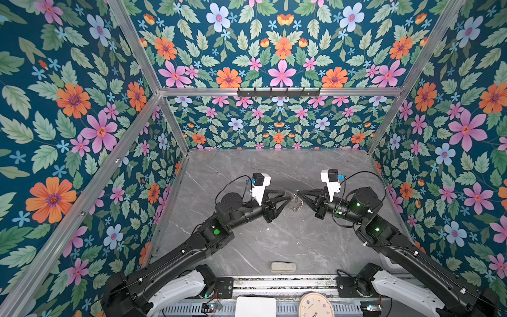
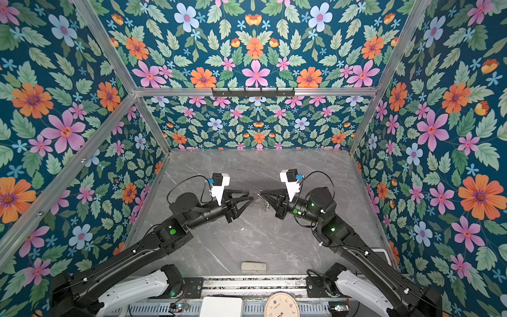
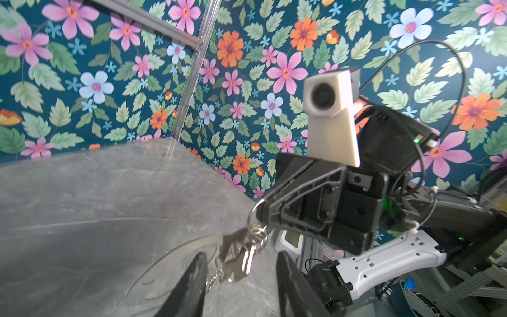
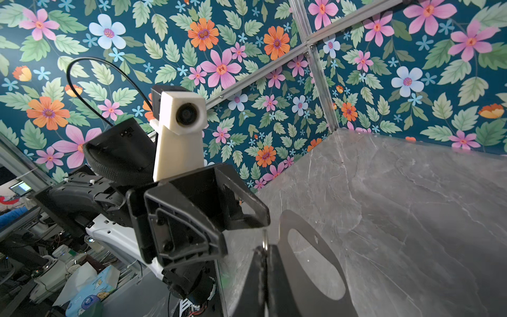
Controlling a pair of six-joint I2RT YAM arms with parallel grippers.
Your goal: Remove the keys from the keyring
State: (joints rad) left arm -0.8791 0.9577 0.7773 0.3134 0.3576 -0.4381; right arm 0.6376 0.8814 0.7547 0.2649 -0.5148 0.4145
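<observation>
My right gripper is shut on the keyring, a thin silver ring pinched at its fingertips. A flat grey oval loop stands beside it. The dull-silver keys hang below the keyring on a short chain, above the table. My left gripper is open. Its two dark fingers stand either side of the hanging keys, and the chain is close to one finger. In both top views the left gripper and right gripper meet tip to tip mid-table, with the keys dangling between.
A pale beige block lies near the front edge of the grey marble table. A round clock and a white pad sit on the front rail. Floral walls enclose three sides.
</observation>
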